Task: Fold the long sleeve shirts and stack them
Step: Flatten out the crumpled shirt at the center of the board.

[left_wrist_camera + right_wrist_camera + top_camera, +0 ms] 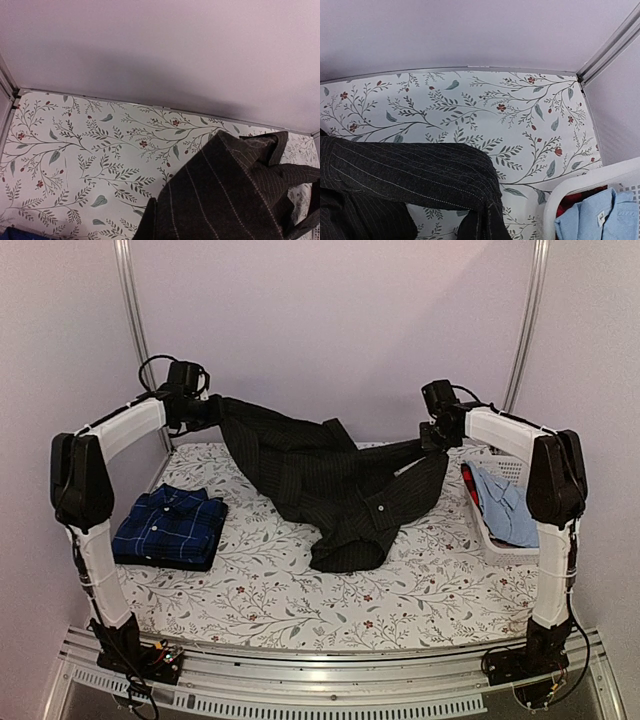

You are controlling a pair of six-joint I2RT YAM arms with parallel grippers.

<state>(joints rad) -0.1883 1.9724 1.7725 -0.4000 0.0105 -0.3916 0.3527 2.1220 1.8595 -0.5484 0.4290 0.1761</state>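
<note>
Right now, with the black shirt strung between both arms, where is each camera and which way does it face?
Top external: above and behind the bases, looking down over the table; both arms show, left gripper and right gripper holding up the black pinstriped shirt.
Left wrist: on the left arm, facing table and back wall; fingertips show at the bottom, shirt at lower right.
Right wrist: on the right arm, facing the table's far right corner and white basket; fingertips show at the bottom.
Shared: all three see the shirt.
</note>
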